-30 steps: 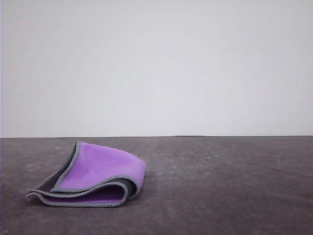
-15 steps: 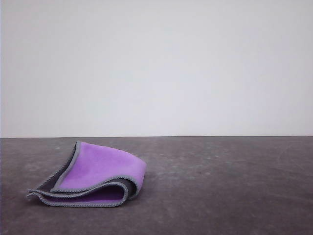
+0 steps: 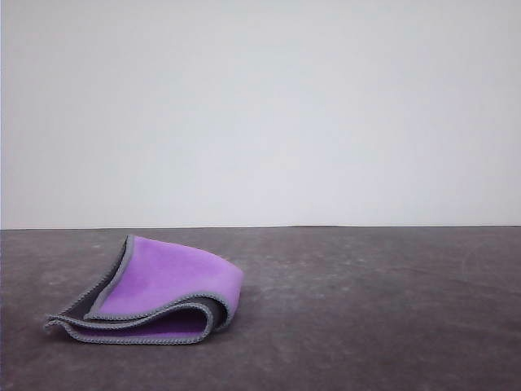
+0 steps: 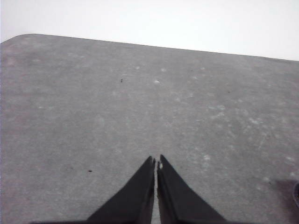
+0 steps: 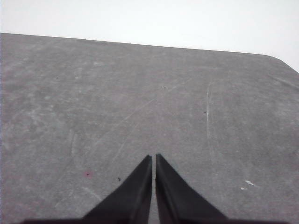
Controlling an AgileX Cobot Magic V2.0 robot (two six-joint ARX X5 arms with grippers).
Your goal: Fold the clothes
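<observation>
The clothes (image 3: 155, 293), a small soft cloth, lie folded on the left of the dark grey table (image 3: 366, 309) in the front view. Its purple face is up, with slate-grey lining and light grey edging showing at the open layers toward the front. A dark sliver of something sits at the edge of the left wrist view (image 4: 296, 195); I cannot tell what it is. My left gripper (image 4: 156, 162) hangs shut over bare tabletop, its black fingers meeting at the tips. My right gripper (image 5: 153, 157) is likewise shut over bare table, holding nothing.
The table's far edge meets a plain white wall (image 3: 260, 114). A rounded table corner (image 4: 18, 39) appears in the left wrist view, and another corner (image 5: 280, 60) in the right wrist view. Faint scratches mark the surface.
</observation>
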